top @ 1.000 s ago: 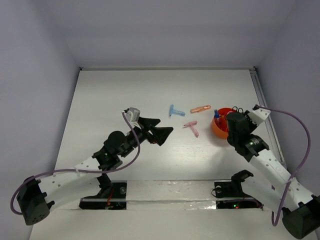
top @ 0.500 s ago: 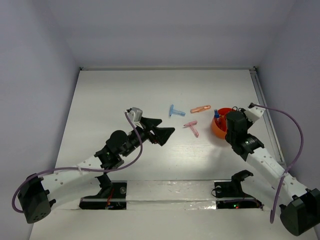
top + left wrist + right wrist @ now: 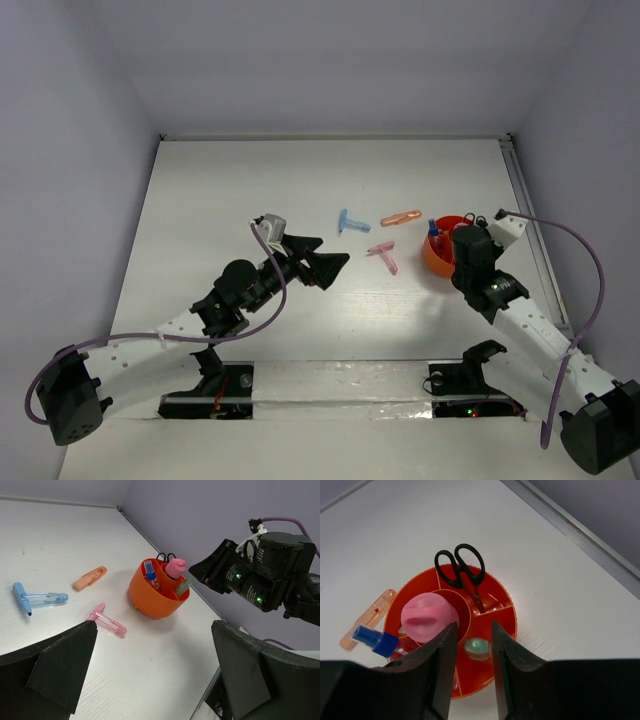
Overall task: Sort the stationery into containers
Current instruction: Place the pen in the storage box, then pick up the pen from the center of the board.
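Over the orange-red bowl [image 3: 509, 611], at the right of the table [image 3: 250, 180], the right gripper [image 3: 473, 630] is held slightly parted and empty — the pale green stick [image 3: 478, 648] stands in a compartment beneath. A straight upward lift is advised, so the pink tube [image 3: 427, 617] is not knocked. Since a second ago the right wrist has been shifted slightly left; the left gripper [image 3: 155, 630], wide open and empty, has barely been moved.

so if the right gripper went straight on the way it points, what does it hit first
Most likely the pale green stick, standing in the orange bowl right in line between the right gripper fingertips. Depth is hard to judge from the wrist view.
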